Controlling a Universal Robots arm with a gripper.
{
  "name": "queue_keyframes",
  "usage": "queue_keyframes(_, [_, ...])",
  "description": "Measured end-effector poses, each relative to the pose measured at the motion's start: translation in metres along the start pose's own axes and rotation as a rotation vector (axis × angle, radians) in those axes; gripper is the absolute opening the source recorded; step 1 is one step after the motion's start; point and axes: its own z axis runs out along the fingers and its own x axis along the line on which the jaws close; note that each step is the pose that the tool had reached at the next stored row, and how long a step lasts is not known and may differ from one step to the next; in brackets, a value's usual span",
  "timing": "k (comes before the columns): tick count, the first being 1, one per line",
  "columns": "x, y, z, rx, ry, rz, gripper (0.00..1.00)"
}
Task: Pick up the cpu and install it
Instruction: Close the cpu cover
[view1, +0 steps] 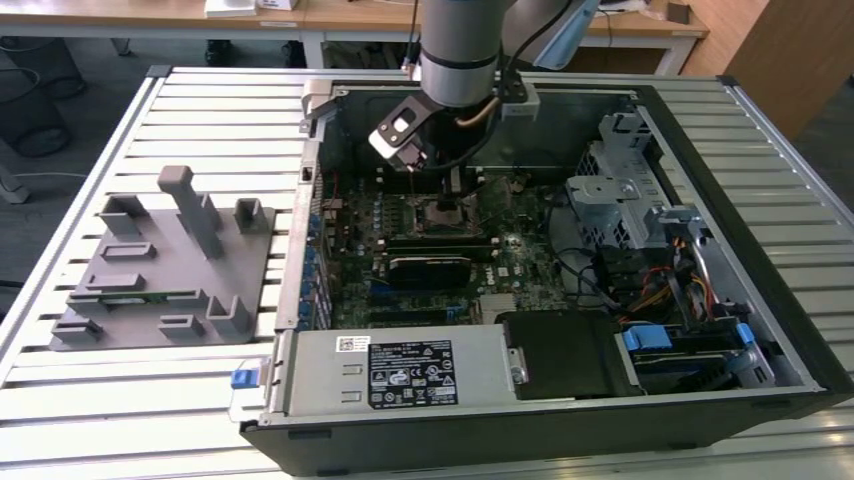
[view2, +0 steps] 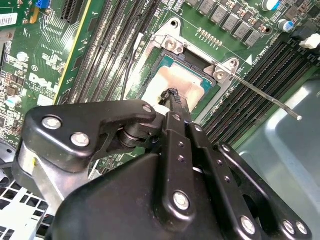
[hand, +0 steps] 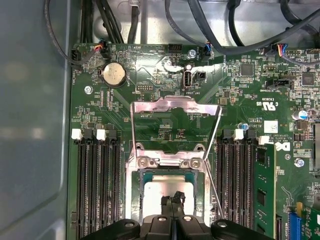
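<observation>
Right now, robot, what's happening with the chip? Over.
Gripper shut, tips down on the cpu. Cpu lying flat in its socket, silver top up. Socket cover open, lever unlatched; nothing in the way.

A grey plastic fixture block lies on the slatted metal table beside an open black computer case.

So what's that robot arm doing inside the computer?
A robot arm reaches into an open computer case. Its tool, pinched shut, is right down at the shiny cpu, which lies in its socket on the green board. The socket's metal cover stands open, so the chip isn't clamped in yet.
</observation>
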Motion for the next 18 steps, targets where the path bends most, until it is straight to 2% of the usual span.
queue_keyframes(18, [0.0000,0.0001,-0.0041,-0.0001,0.0008,0.000,0.11])
